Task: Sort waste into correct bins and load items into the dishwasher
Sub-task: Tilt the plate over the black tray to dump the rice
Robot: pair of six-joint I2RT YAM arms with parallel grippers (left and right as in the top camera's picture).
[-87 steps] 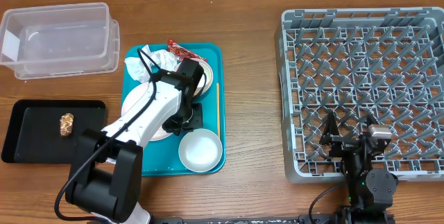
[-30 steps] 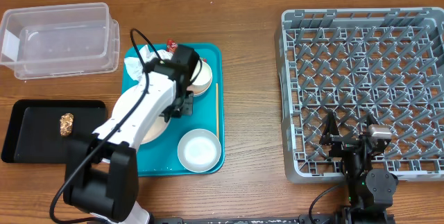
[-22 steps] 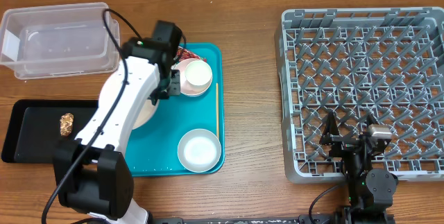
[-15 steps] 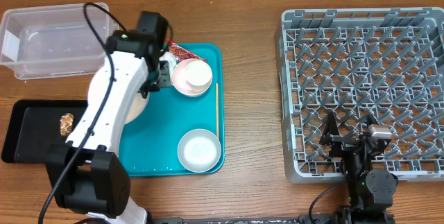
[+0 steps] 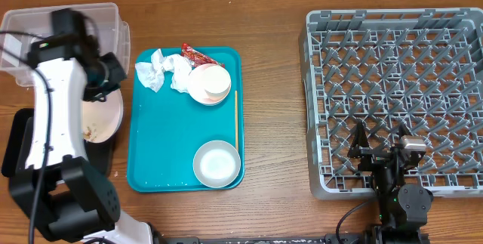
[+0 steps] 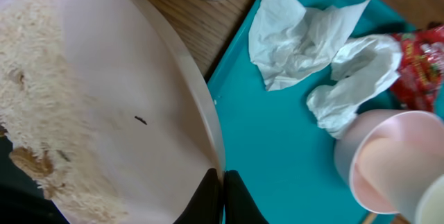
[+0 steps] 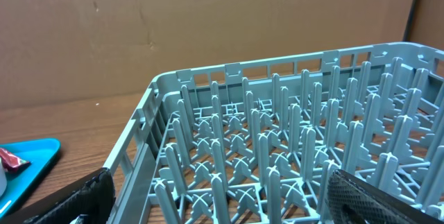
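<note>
Pinching the large plate's rim, the left gripper was clamped tight on it. The plate, with rice crumbs on it, sat over the black tray, just left of the teal tray. The right gripper gaped wide, empty, at the dish rack's near edge.

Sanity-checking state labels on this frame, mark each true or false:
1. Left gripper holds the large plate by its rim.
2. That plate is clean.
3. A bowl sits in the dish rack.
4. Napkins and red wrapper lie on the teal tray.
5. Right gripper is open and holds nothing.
1. True. The left gripper is shut on the rim of the large plate.
2. False. Rice-like crumbs cover part of it.
3. False. No dish shows in the dish rack; the bowl sits on the teal tray.
4. True. The napkins and the red wrapper lie at its far end.
5. True. The right gripper is open, with nothing held.
</note>
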